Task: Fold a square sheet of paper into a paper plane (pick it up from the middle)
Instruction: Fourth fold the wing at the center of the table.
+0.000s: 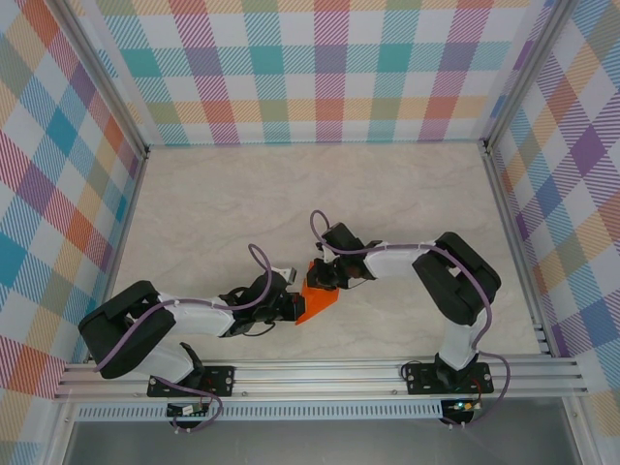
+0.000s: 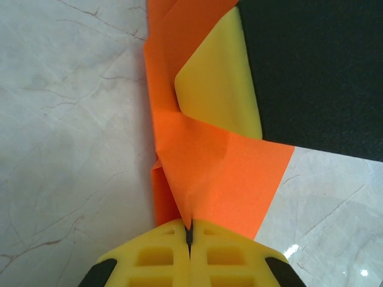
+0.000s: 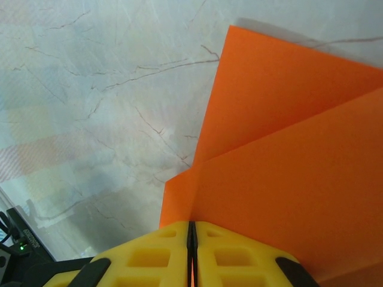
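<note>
Left end effector and right end effector each clamped the featherlight, floppy square sheet of paper, probably best gripped along creases.

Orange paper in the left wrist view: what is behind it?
The right pincer's yellow finger and dark body rise in front of the paper; paper hides the table beneath.
</note>
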